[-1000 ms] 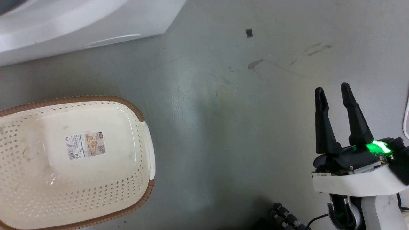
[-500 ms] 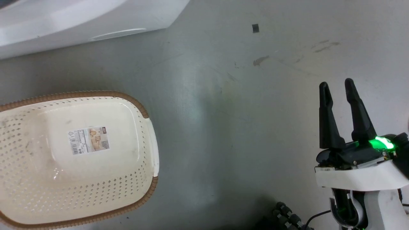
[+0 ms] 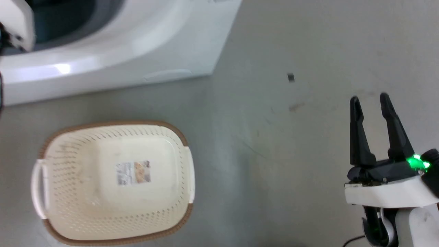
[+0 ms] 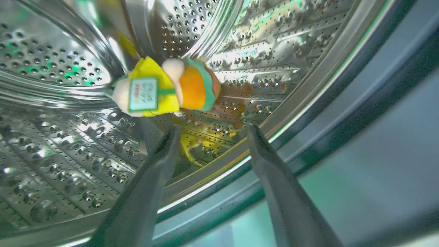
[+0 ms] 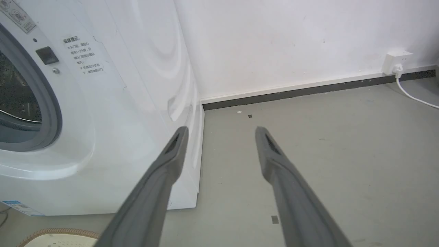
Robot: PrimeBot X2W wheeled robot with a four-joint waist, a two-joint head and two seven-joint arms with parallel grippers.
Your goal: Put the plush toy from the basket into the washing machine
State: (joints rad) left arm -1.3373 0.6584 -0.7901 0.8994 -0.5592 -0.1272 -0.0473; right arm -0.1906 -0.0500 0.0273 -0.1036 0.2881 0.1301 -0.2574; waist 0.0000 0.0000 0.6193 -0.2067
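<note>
Head view, left edge: pale forearm (image 3: 17,24) of the left arm sits at the dark opening of the washing machine (image 3: 137,51), which fills the upper left. Below it the basket (image 3: 109,124) stands on the grey floor (image 3: 260,171), near the machine's front but apart from it; label sticker (image 3: 134,172) visible on its inner bottom. Further right, a small dark square (image 3: 291,77) on the floor. Lower right: right gripper (image 3: 369,98), fingers spread and pointing up the view, nothing between them, green light lit at its base. Left wrist view: perforated steel drum (image 4: 61,144) across the left and top; the plush toy (image 4: 171,87) lies inside it against the drum wall, green tag (image 4: 143,93) facing the camera. Left gripper (image 4: 211,128) is spread wide, tips just short of the toy and not touching it; the toy is above the left-hand finger, not between the two. Right wrist view: grey ring (image 5: 51,113) of the door opening at far left, then the machine's white front, the basket's rim at the bottom-left corner, spread fingers at centre over bare floor, white wall (image 5: 291,44) behind, wall socket (image 5: 396,61) with a white cable (image 5: 411,96) at far right.
</note>
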